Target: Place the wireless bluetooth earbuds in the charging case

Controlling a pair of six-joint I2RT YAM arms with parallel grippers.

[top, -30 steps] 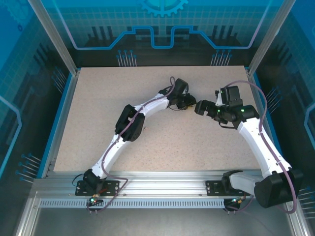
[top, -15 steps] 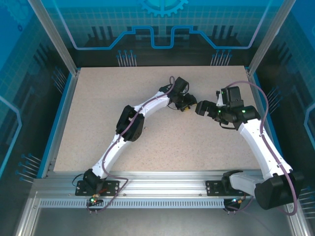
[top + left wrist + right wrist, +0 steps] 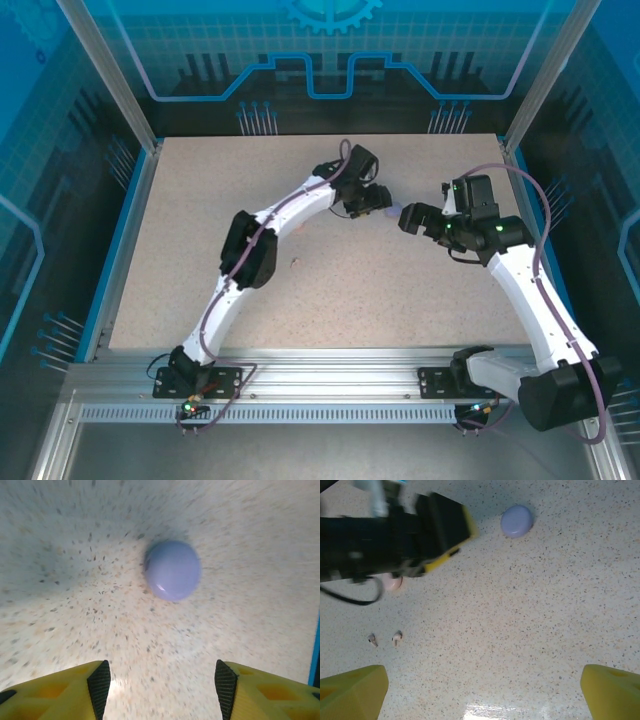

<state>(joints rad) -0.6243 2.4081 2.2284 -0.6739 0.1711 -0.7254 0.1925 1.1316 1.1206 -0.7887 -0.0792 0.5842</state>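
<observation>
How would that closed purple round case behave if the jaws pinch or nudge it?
The purple case looks smooth and glossy, with a highlight on its dome, so it is probably slippery. Its rounded sides may slip out of a pinch. Lying flat on the table, it likely slides rather than rolls.

Case lilac, plain. Table beige, dark-speckled. Earbuds pale pink. Left pincer fingers yellow, pads black.
</observation>
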